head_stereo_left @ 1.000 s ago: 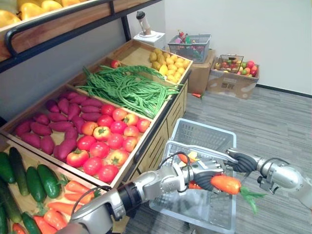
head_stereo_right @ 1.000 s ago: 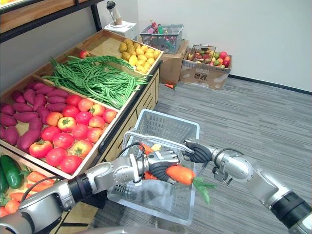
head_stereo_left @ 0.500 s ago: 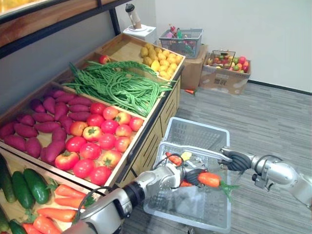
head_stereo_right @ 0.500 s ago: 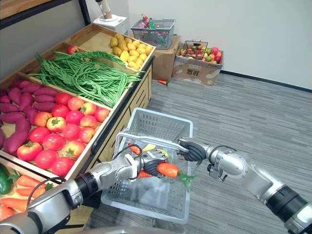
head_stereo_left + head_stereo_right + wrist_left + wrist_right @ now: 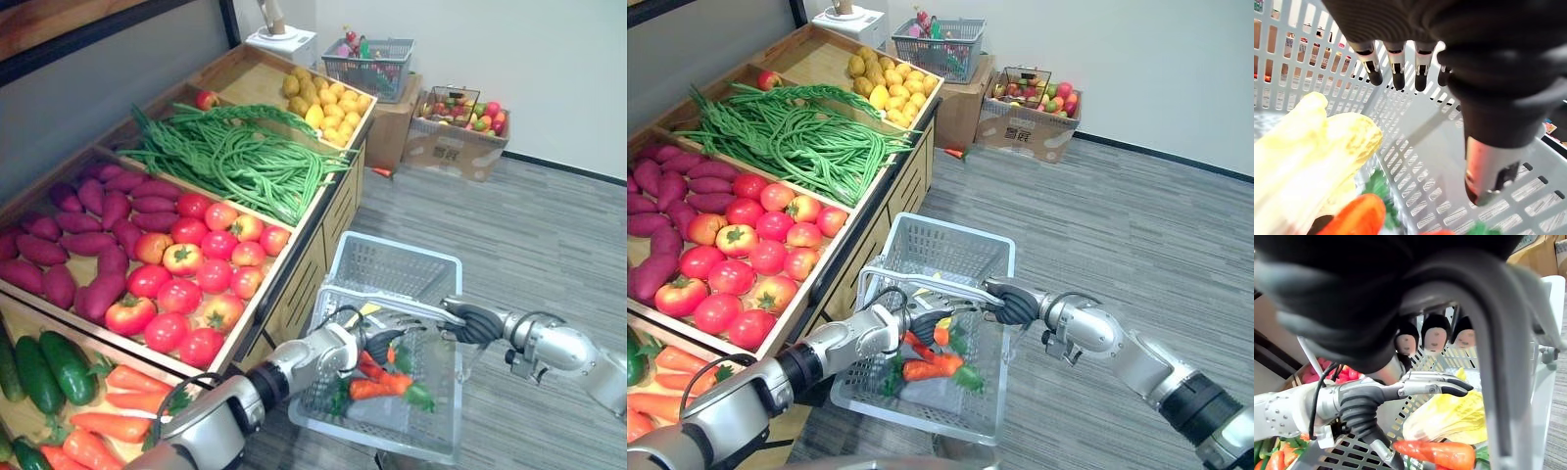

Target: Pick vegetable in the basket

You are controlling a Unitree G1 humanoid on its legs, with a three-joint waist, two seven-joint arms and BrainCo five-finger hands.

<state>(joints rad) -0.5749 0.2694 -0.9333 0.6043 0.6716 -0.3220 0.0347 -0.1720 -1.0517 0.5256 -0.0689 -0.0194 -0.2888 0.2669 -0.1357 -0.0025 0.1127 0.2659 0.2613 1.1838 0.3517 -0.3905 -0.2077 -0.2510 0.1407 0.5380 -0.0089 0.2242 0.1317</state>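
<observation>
1. The carrot (image 5: 377,387), which was in the left hand (image 5: 380,345) above the basket (image 5: 394,245) a second ago and lower inside it half a second ago, now lies loose on the basket floor.
2. Judgement: the drop is done for this carrot, so the hand can pull out for the next pick.
3. Carrot look: orange and tapered, lying on its side. Its green top points to the basket's right-hand wall, and it sits beside other carrots (image 5: 914,345).
4. A yellow leafy vegetable (image 5: 1449,416) lies near it in the basket.
5. The left hand is inside the basket above the carrots. Its fingers are straight, the thumb is apart and it holds nothing.
6. The right hand (image 5: 1014,304) has its fingers curled round the handle (image 5: 931,282) and holds the basket up.
7. A stand with tomatoes (image 5: 196,284) and beans (image 5: 245,162) is just left of the basket.
</observation>
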